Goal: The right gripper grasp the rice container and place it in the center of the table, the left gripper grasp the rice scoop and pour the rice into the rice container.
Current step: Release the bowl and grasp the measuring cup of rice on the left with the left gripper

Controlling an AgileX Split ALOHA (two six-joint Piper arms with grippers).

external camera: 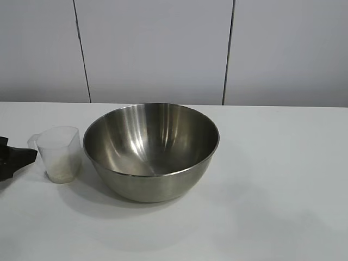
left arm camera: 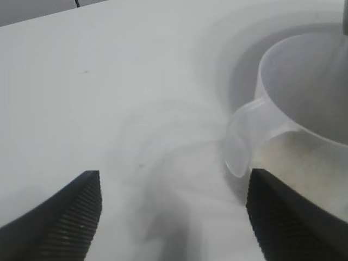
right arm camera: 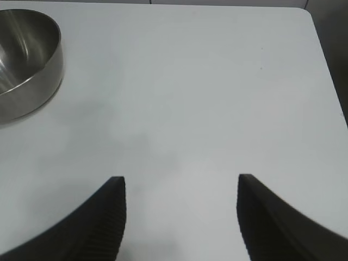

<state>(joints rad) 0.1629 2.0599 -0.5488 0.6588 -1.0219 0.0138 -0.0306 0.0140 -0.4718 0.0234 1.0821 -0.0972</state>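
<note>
The rice container, a wide steel bowl (external camera: 155, 187), stands empty at the middle of the white table (external camera: 272, 190). The rice scoop, a clear plastic cup (external camera: 61, 154), stands upright just left of it with white rice (external camera: 61, 171) in its bottom. My left gripper (external camera: 24, 156) is at the left edge, open, its tips just short of the cup's handle (left arm camera: 242, 141). In the left wrist view the gripper (left arm camera: 174, 182) is empty and the cup (left arm camera: 304, 103) is close by one finger. My right gripper (right arm camera: 179, 182) is open and empty over bare table, away from the bowl (right arm camera: 27, 60). It is out of the exterior view.
A grey panelled wall (external camera: 157, 49) runs behind the table's far edge. In the right wrist view the table's edge and rounded corner (right arm camera: 310, 16) show, with dark floor beyond.
</note>
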